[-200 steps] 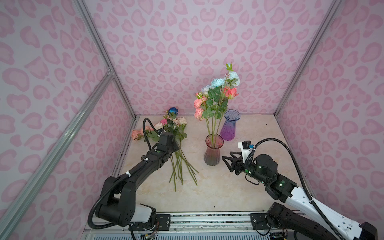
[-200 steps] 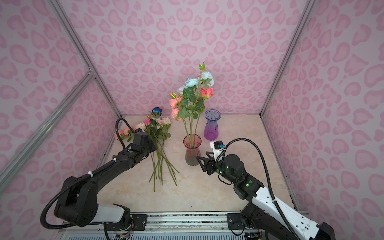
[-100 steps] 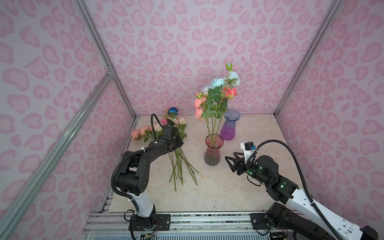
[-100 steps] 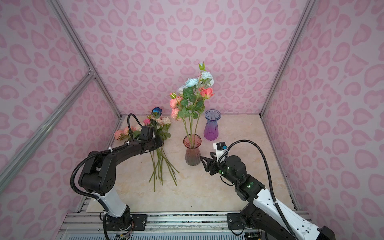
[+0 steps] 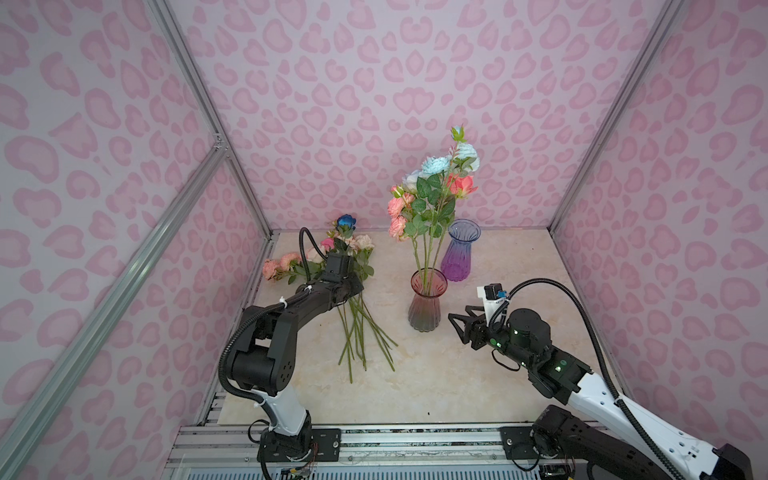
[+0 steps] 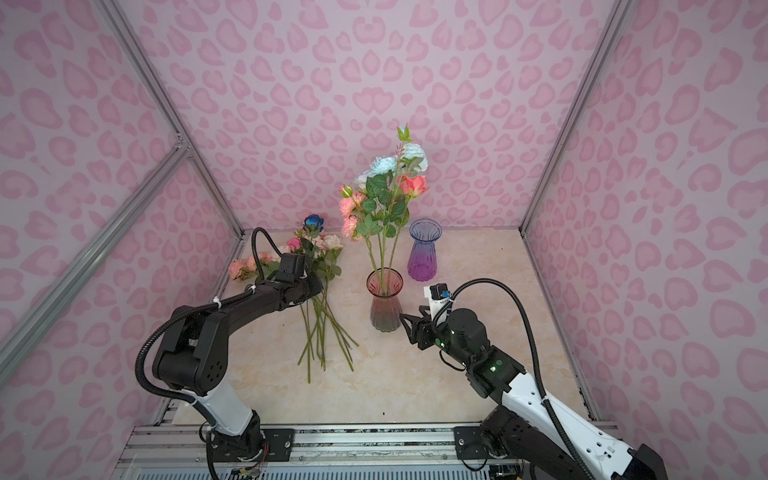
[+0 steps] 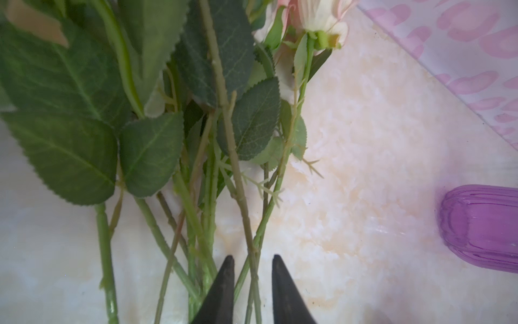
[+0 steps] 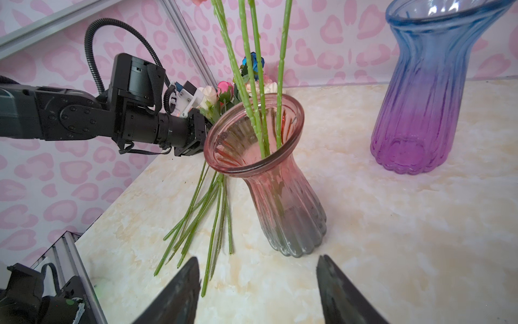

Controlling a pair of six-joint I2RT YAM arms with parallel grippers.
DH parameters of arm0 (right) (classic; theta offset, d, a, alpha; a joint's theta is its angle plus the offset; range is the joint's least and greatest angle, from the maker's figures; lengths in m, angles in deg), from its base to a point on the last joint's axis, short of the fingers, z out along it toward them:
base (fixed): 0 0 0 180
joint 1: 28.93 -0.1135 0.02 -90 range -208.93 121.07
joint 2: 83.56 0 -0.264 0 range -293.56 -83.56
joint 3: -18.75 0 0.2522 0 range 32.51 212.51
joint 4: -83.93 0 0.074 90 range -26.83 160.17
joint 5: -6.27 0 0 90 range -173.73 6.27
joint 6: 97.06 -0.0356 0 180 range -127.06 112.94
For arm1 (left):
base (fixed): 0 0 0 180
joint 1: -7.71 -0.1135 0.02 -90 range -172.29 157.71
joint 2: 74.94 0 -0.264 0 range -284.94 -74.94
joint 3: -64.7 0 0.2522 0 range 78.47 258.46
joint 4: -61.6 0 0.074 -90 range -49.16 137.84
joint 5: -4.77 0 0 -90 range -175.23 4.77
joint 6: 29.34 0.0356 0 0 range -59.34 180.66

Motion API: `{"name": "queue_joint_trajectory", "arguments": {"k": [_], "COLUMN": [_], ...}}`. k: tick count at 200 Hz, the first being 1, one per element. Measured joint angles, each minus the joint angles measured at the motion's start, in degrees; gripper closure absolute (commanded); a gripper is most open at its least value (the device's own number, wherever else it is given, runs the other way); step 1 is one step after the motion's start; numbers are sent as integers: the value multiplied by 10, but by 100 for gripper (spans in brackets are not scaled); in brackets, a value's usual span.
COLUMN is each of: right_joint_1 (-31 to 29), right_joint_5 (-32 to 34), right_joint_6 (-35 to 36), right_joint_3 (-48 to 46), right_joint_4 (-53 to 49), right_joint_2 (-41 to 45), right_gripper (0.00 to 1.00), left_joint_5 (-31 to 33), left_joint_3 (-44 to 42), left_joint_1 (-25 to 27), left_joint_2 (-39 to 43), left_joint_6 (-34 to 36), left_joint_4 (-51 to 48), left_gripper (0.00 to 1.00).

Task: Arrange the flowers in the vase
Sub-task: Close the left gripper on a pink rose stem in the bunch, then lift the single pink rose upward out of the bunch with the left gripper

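Flowers [image 5: 352, 328], artificial on long green stems, lay by the bench's [image 5: 457, 395] left edge, stems running toward its front edge between the nearer left gripper's [image 7: 252, 262] narrowly parted jaws; the right gripper [image 8: 258, 280] gaped empty.

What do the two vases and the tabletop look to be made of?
Pink vase: likely ribbed tinted glass, glossy; stems show through it. Purple vase: same ribbed glass, blue-to-purple tint. Tabletop: cream marble-look surface, smooth; real stone or laminate, cannot tell.
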Motion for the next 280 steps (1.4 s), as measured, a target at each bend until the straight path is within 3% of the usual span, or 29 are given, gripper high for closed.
{"name": "queue_joint_trajectory", "arguments": {"k": [51, 100, 126, 280], "right_joint_1": [0, 2, 2, 3], "right_joint_5": [-8, -8, -10, -24], "right_joint_6": [-2, -2, -2, -22], "right_joint_3": [12, 13, 17, 33], "right_joint_4": [5, 11, 13, 24], "right_joint_2": [-14, -26, -28, -22], "right_gripper": [33, 33, 33, 33], "left_joint_5": [8, 15, 14, -20], "left_joint_3": [24, 37, 44, -24], "left_joint_1": [1, 9, 18, 52], "left_joint_2": [-49, -65, -56, 316], "left_joint_6": [13, 9, 18, 65], "left_joint_4": [-3, -1, -5, -19], "left_gripper": [78, 97, 97, 97]}}
